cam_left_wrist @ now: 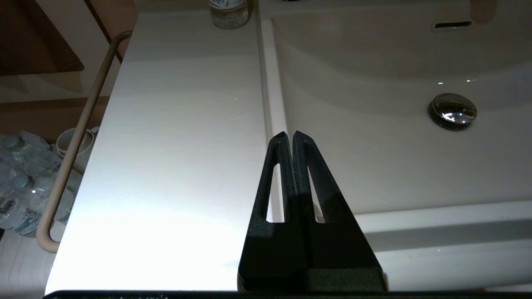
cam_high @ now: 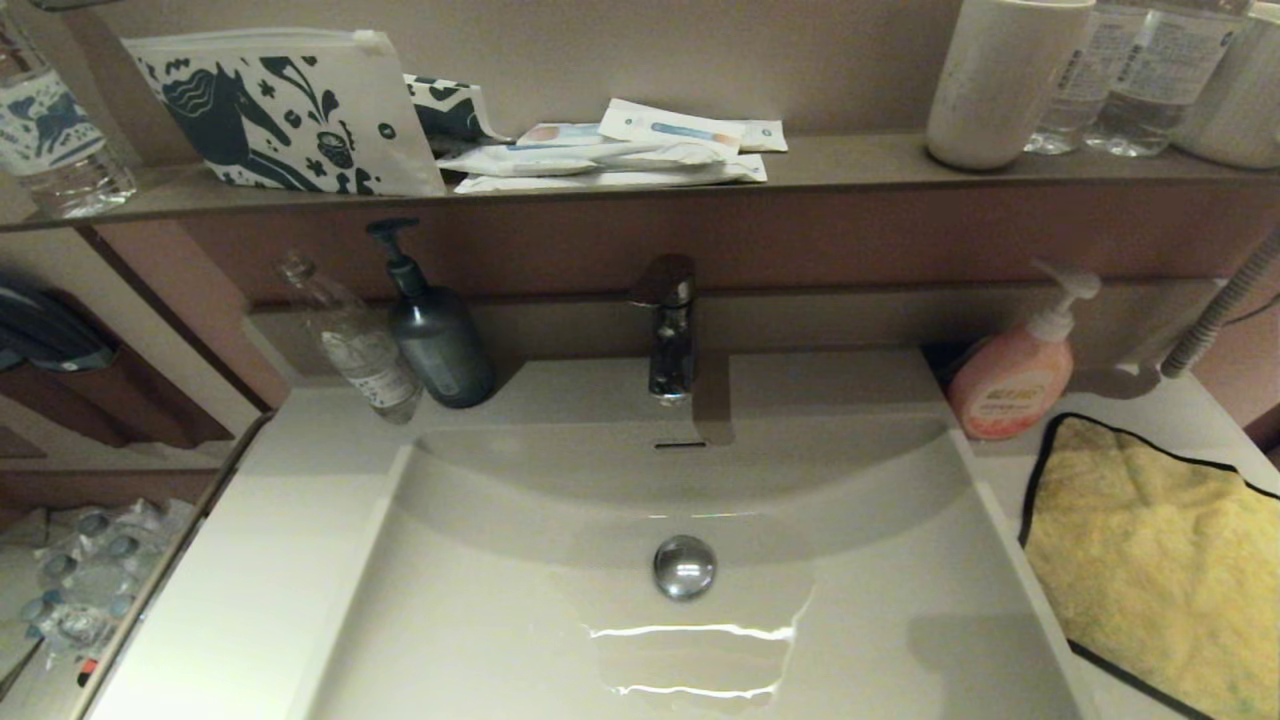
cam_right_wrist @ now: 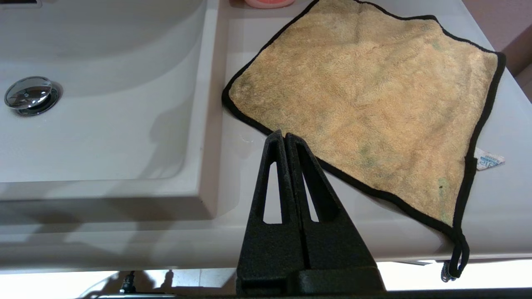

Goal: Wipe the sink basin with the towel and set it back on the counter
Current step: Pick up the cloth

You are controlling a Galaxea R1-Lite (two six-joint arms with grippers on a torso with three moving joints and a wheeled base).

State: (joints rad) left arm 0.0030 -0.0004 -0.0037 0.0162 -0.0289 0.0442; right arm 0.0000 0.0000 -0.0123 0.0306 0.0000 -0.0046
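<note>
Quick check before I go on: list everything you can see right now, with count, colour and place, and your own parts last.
towel: one, mustard yellow with black edging, spread flat on the counter right of the basin
sink basin: one, off-white, centre
drain plug: one, chrome, in the basin floor
tap: one, chrome, behind the basin
counter: one, off-white, both sides of the basin
pump bottles: one dark grey back left, one pink back right
clear bottle: one, beside the dark pump
pouch: one, white with blue horse, on the shelf
packets: several, white, mid shelf
cups: two, white, right end of the shelf
left gripper: black, shut, above the basin's left rim
right gripper: black, shut, above the towel's near edge
</note>
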